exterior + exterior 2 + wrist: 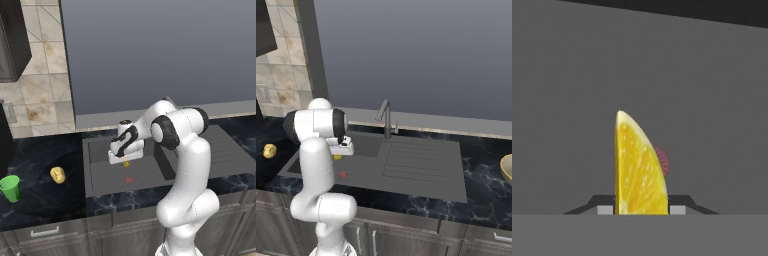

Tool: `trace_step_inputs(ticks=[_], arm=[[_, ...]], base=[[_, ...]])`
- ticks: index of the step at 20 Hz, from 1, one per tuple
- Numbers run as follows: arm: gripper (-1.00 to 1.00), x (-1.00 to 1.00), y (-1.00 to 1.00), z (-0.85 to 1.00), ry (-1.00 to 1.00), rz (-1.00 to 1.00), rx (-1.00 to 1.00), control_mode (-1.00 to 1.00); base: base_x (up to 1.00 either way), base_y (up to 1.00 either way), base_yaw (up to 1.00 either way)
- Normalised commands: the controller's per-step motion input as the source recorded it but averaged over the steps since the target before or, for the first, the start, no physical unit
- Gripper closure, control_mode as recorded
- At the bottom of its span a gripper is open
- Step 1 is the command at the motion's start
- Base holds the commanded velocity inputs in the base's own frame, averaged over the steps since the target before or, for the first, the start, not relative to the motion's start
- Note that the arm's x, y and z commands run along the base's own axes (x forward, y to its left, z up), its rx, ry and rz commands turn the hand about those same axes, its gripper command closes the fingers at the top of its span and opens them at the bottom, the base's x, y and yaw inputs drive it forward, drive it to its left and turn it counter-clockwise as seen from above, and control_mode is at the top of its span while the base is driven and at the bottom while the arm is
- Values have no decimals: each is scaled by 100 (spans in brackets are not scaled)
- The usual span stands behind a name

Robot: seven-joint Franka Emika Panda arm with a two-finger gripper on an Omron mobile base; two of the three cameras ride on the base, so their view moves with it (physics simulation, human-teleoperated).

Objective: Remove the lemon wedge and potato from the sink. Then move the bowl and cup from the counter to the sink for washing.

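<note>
My gripper (126,161) is shut on the lemon wedge (639,172), a bright yellow crescent standing upright between the two fingertips. It hangs over the dark grey sink (102,170), just above the red drain (128,180). In the right base view the lemon wedge (337,157) peeks out under the hand. The potato (58,174) lies on the dark counter left of the sink. At the counter's left front edge stands the green cup (10,188). The tan bowl (508,167) sits at the far right of the counter, cut off by the frame.
A dark curved faucet (386,117) rises behind the basin, and a ribbed drainboard (416,160) lies to its right. A tiled wall and a dark cabinet (11,40) stand at the left. My own arm arches over the sink's right half.
</note>
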Motion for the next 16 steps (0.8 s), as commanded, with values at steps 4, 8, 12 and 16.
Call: trace_step_inputs(ticks=[4,8,12,16], arm=[[100,-13,0,25,3,0,0,-100],[100,-15,0,26,3,0,0,-100],[100,-18,0,27,3,0,0,-100],[100,-18,0,28,0,0,0,-100]], base=[[0,0,0],[0,0,0],[0,0,0],[0,0,0]])
